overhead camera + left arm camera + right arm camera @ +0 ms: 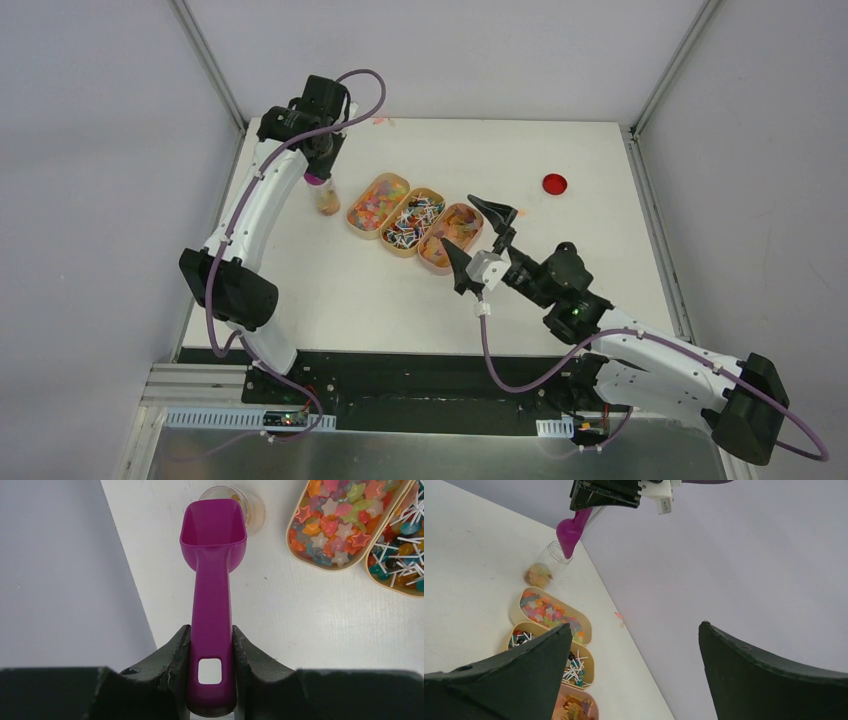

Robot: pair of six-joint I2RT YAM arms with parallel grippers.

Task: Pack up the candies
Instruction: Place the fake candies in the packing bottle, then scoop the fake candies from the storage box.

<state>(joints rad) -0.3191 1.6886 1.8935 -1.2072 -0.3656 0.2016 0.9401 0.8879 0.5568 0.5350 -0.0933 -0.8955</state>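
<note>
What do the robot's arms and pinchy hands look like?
Both arms, the left arm and the right arm, have smooth white shells with chunky black joints. A thin purple cable loops along each one. The left gripper and right gripper each have two black, pointed, wedge-shaped fingers with a white block behind them.

The magenta scoop [213,555] covers most of the clear jar [256,510], and the left wrist view's right edge cuts off the tray of stick candies [395,589]. A finger [509,680] of the right gripper [635,624] hides part of that tray from the right wrist camera, whose bottom edge crops the gummy tray [595,706].
</note>
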